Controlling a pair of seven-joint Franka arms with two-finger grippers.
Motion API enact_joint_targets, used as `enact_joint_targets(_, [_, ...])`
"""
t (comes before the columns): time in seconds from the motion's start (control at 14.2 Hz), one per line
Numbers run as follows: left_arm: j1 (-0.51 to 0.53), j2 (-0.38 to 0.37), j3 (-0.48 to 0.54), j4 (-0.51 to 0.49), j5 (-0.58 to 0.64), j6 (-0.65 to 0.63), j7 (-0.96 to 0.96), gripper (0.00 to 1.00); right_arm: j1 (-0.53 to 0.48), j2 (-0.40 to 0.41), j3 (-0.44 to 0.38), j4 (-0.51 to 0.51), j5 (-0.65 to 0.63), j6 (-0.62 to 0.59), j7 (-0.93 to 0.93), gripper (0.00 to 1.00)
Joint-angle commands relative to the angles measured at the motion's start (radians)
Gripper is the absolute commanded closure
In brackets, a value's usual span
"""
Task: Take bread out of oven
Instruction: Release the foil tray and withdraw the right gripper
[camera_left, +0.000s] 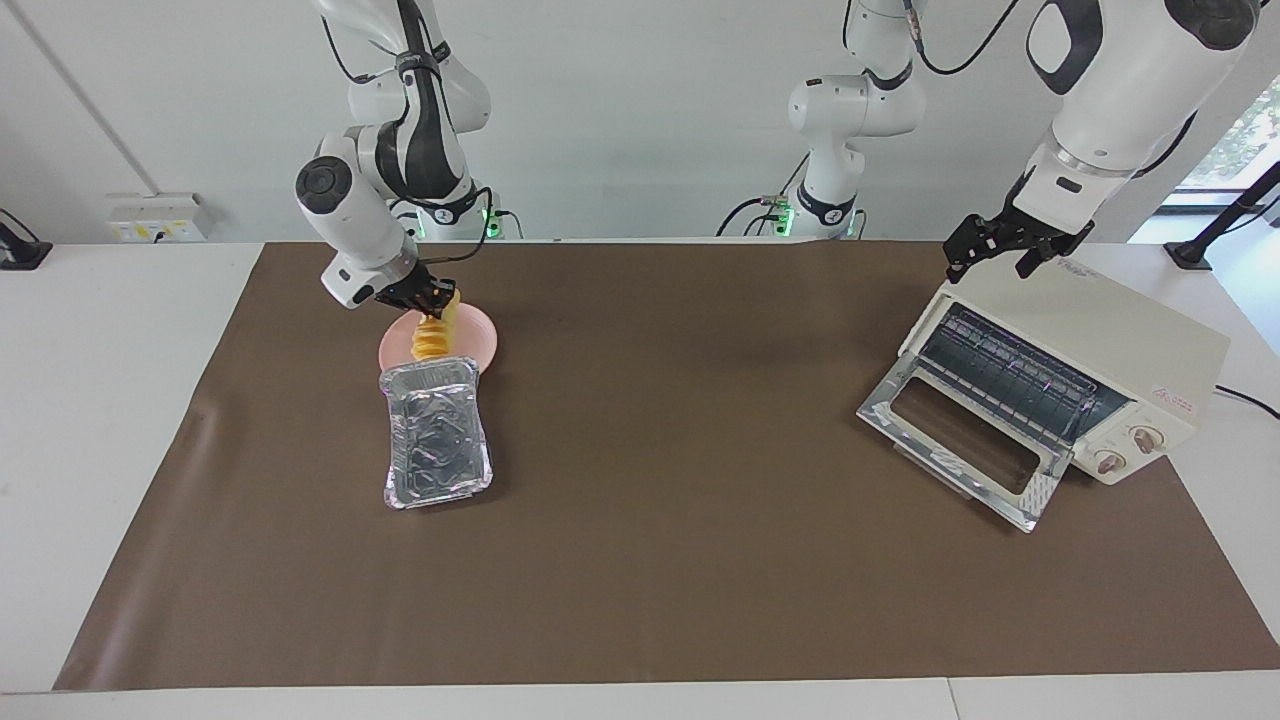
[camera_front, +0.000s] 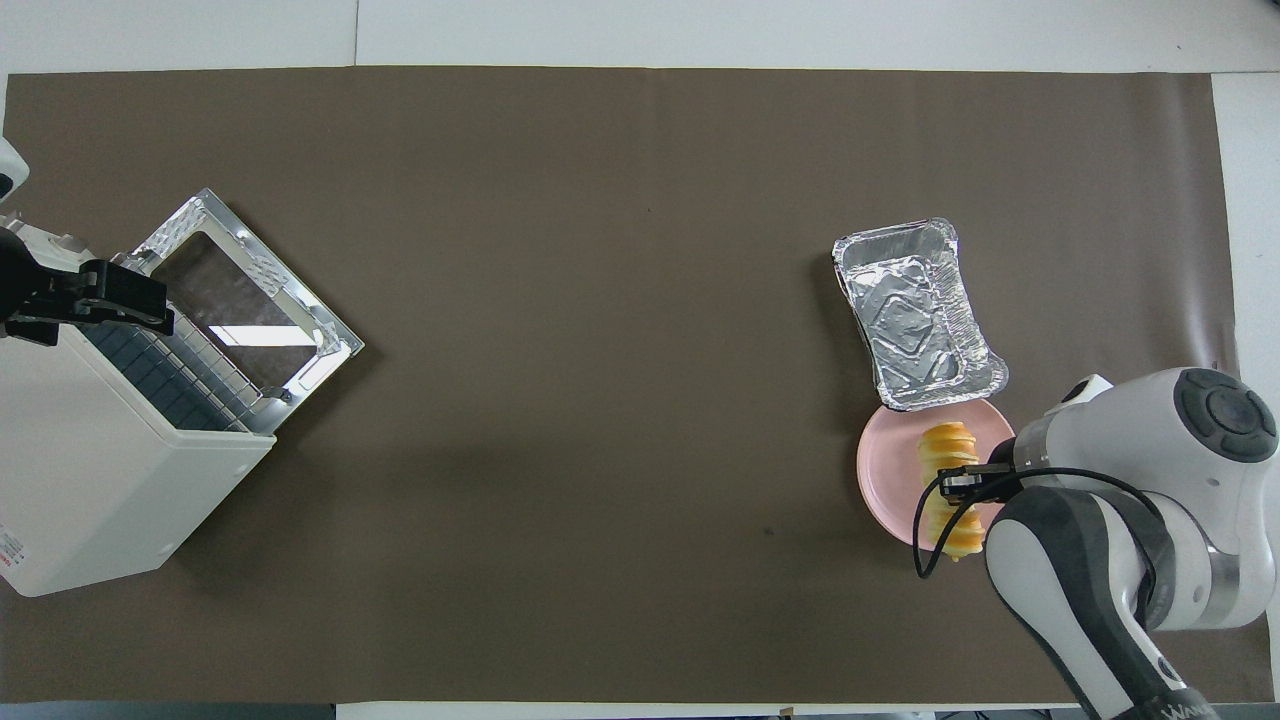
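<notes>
Bread over plate, oven emptied.
Oven (camera_left: 1075, 375) sits at my left arm's end of the tabletop (camera_left: 660, 520), door dropped open; my left jaws (camera_left: 1000, 255) wait wide open and empty over its top. The foil tray (camera_left: 435, 432) touches the pink plate (camera_left: 475, 345). My right jaws (camera_left: 432, 296) are clamped on the bread (camera_left: 432, 335), which hangs over the plate, long axis roughly level, one end pointing toward the tray. I should lower gently, lay it flat, then release.

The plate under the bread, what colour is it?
The plate is plain pale pink, with no pattern; the overhead view shows it best.
</notes>
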Motion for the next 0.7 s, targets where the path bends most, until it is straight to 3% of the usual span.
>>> enact_joint_targets(0.0, [0.012, -0.026, -0.003, -0.023, -0.018, -0.004, 0.008, 0.00, -0.005, 0.024, 0.008, -0.002, 0.015, 0.036, -0.014, 0.54])
enact_joint_targets(0.07, [0.012, -0.026, -0.002, -0.023, -0.018, -0.004, 0.008, 0.00, -0.005, 0.028, 0.008, 0.003, 0.015, 0.034, -0.014, 0.09])
enact_joint_targets(0.14, [0.012, -0.027, -0.002, -0.023, -0.018, -0.004, 0.008, 0.00, -0.006, 0.033, 0.008, 0.015, 0.015, 0.030, -0.018, 0.00])
enact_joint_targets(0.63, [0.012, -0.026, -0.002, -0.023, -0.018, -0.004, 0.008, 0.00, -0.014, 0.056, 0.007, 0.245, -0.002, -0.120, -0.023, 0.00])
